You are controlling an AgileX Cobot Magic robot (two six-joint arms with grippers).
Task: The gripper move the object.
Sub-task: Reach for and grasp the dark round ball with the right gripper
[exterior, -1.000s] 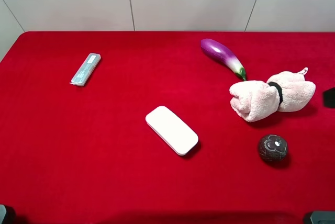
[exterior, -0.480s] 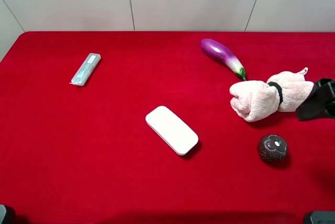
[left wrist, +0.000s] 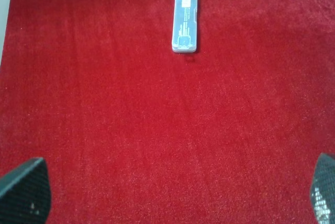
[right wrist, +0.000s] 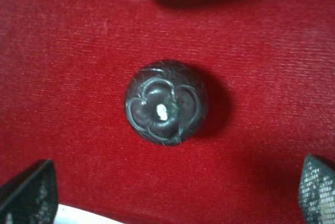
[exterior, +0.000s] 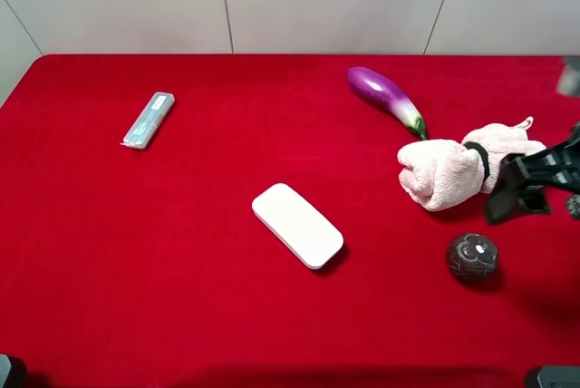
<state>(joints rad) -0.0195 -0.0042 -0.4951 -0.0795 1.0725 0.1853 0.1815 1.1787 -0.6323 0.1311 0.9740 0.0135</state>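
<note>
The object is a small dark glossy ball (exterior: 472,257) with a faint petal pattern. It lies on the red cloth at the front right, just in front of a pink towel roll. In the right wrist view the ball (right wrist: 165,102) sits centred ahead of the open jaws, and the fingertips (right wrist: 29,192) stand wide apart on either side. My right gripper (exterior: 514,191) is black and open. It reaches in from the right edge, above and slightly behind-right of the ball, not touching it. My left gripper (left wrist: 170,195) is open and empty over bare cloth.
A pink rolled towel (exterior: 467,169) with a black band lies just behind the ball. A purple eggplant (exterior: 385,98) lies behind the towel. A white rounded flat case (exterior: 297,225) sits mid-table. A small clear box (exterior: 149,120) lies at the far left, also in the left wrist view (left wrist: 185,20).
My right gripper has come in from the right edge, moving left and forward past the towel's right end toward the ball. The ball and other things have not moved.
</note>
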